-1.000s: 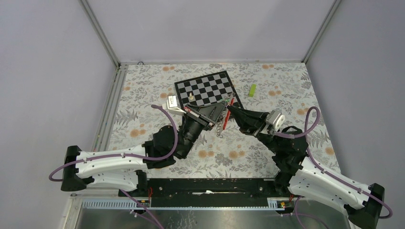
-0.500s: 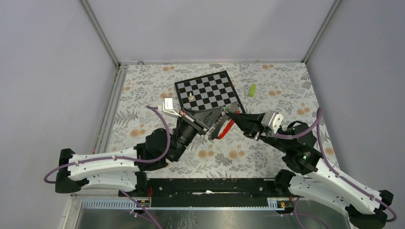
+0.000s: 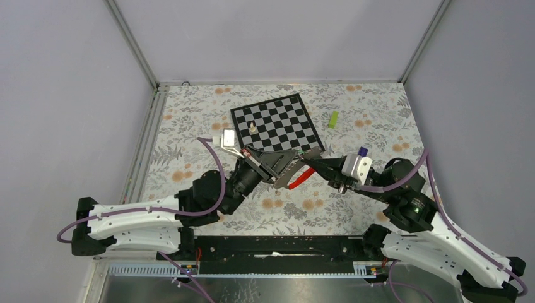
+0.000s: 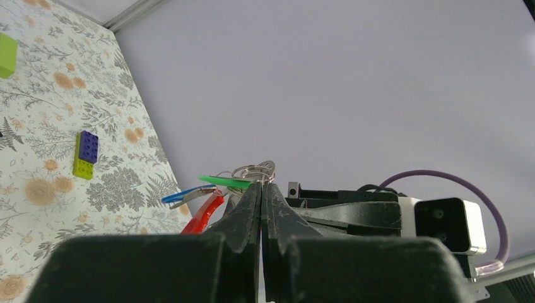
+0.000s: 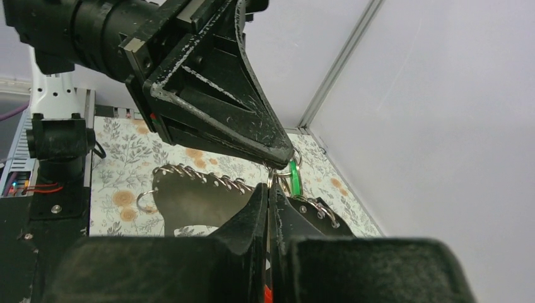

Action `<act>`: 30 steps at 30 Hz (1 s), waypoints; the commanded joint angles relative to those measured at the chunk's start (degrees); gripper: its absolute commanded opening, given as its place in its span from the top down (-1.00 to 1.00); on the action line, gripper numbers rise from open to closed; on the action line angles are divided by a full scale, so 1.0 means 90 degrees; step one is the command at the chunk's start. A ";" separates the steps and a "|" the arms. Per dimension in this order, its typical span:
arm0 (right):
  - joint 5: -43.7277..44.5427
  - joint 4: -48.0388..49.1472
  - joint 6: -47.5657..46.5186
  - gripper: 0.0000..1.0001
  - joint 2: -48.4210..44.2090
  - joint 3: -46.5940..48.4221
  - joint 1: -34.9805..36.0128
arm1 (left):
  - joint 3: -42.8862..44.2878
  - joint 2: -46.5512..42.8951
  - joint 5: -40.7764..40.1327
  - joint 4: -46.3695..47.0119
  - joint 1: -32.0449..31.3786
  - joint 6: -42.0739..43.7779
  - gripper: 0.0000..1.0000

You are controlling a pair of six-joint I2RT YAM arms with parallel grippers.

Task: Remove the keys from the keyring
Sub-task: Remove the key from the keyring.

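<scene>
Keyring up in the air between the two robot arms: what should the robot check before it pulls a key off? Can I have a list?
1. Left jaws shut on the thin silvery metal keyring: ok.
2. Right jaws shut on the same ring, tip to tip with the left: ok.
3. Bunch held up off the flowery tablecloth: ok.
4. Green-headed key and blue-headed key off the ring: not ok, both hang on it.
5. Narrow red strap below the jaw tips, not pinched in them: ok.
6. Curved grey plate edged with small metal rings free of snags: cannot tell.
</scene>
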 commanded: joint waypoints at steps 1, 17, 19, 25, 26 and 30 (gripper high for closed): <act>-0.0619 -0.0440 -0.0363 1.00 -0.0165 0.0439 0.0035 | 0.0205 -0.0153 0.0030 0.0420 0.0082 0.0531 1.00; -0.0572 -0.1396 -0.0080 1.00 0.0034 0.1111 0.0035 | 0.0451 0.0162 0.1670 0.0723 0.0074 0.2254 1.00; -0.0549 -0.1416 0.0011 1.00 0.0092 0.1143 0.0035 | 0.0490 0.0211 0.1834 0.0713 0.0072 0.2377 1.00; -0.0226 -0.1613 0.0290 1.00 0.0260 0.1325 0.0035 | 0.0588 0.0270 0.1949 0.0617 0.0071 0.2556 1.00; -0.0134 -0.1617 0.0341 1.00 0.0275 0.1336 0.0035 | 0.0586 0.0266 0.1935 0.0615 0.0072 0.2557 1.00; 0.0227 -0.1610 0.0584 1.00 0.0341 0.1347 0.0030 | 0.0594 0.0279 0.1991 0.0615 0.0072 0.2573 1.00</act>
